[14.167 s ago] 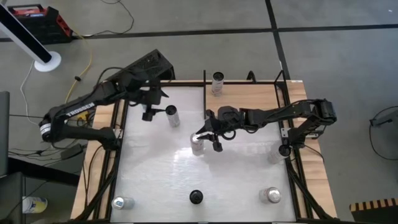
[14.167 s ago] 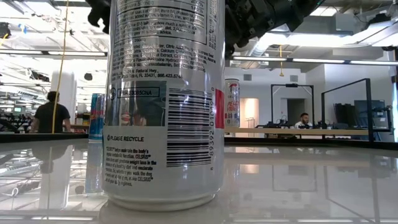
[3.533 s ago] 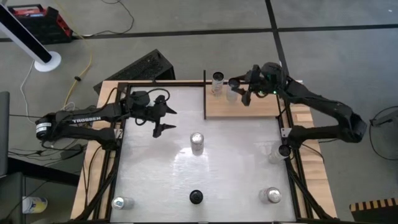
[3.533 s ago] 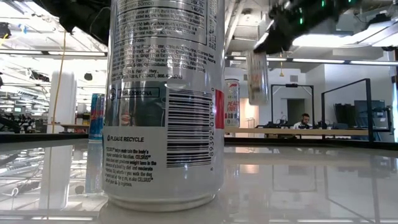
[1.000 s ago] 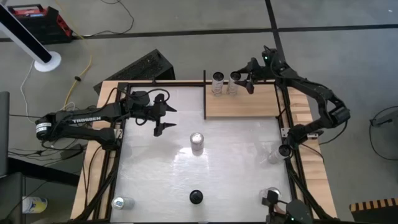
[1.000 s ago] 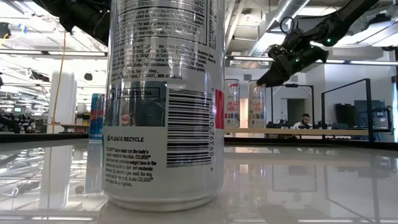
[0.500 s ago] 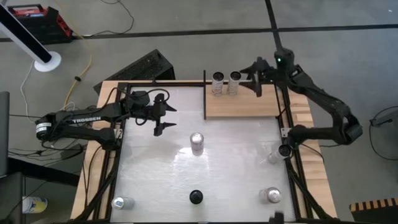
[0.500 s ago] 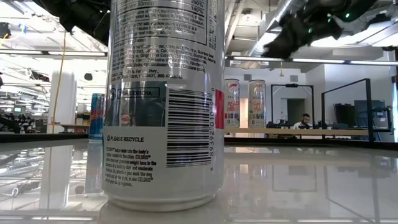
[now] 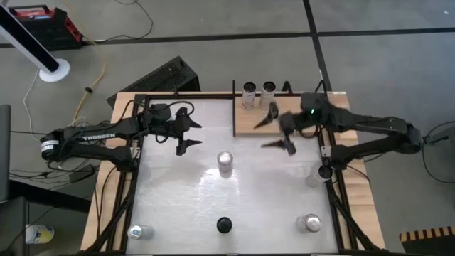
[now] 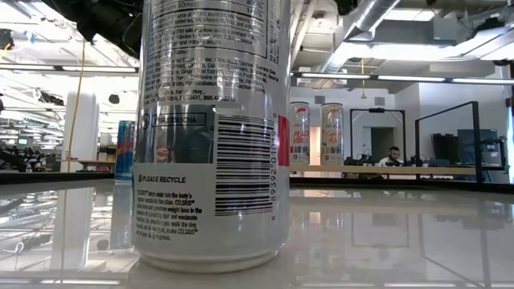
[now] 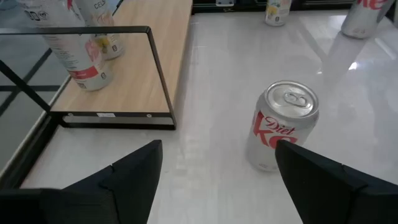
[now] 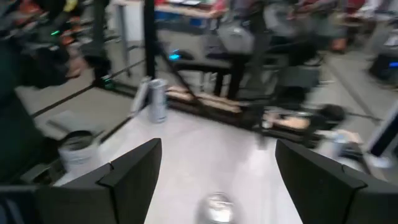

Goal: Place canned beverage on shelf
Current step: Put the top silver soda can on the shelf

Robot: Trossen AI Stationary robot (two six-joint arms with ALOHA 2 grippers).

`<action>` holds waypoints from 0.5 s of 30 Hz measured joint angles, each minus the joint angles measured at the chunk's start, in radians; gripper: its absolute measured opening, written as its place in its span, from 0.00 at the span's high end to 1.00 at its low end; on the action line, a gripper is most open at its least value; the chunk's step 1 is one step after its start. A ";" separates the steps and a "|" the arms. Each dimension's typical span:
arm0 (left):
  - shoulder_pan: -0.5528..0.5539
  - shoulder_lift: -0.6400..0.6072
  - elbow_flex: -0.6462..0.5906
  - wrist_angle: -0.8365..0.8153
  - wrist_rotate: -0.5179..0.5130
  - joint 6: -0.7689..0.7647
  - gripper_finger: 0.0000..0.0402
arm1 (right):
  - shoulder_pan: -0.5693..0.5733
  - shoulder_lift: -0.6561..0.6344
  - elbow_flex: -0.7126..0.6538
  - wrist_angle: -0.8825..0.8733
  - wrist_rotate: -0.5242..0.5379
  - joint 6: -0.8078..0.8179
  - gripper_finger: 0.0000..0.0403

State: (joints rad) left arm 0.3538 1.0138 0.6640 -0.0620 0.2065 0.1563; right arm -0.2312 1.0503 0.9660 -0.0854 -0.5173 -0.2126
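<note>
The shelf point(image 9: 281, 119), a light-wood panel with black rods, lies at the table's far right. Two silver cans point(image 9: 249, 92) point(image 9: 269, 89) stand upright on their bases at its far edge; the low view shows them side by side point(image 10: 299, 132) point(image 10: 332, 132). My right gripper point(image 9: 272, 131) hangs open and blurred above the shelf's near left corner, holding nothing. My left gripper point(image 9: 186, 133) stands open at the table's far left, pointing at a Diet Coke can point(image 11: 283, 127) that stands upright mid-table point(image 9: 225, 163).
More cans stand at the near left point(image 9: 140, 231), near right point(image 9: 309, 223) and right edge point(image 9: 315, 174). A black round object point(image 9: 224, 225) sits at the near edge. One can point(image 10: 213, 136) fills the low view's foreground. White tabletop point(image 9: 178, 192) lies between them.
My right gripper, now open, has drawn back from the second can at the shelf's far edge. It rose and swung toward the table's near side and middle, turning as it went. The can stays upright on the shelf beside the first one.
</note>
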 joint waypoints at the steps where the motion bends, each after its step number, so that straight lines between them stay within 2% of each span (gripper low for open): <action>1: 0.000 0.000 0.000 0.000 0.005 -0.009 0.26 | 0.043 0.010 0.000 -0.003 0.022 -0.001 0.15; 6: -0.022 0.002 0.000 -0.001 0.048 -0.039 0.26 | 0.209 0.098 0.000 -0.040 0.112 0.033 0.15; 15: -0.159 0.034 0.002 0.044 0.051 -0.072 0.26 | 0.375 0.288 -0.001 -0.012 0.456 0.077 0.19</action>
State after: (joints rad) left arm 0.1948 1.0478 0.6655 -0.0178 0.2576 0.0845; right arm 0.1443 1.3380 0.9653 -0.0969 -0.0617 -0.1355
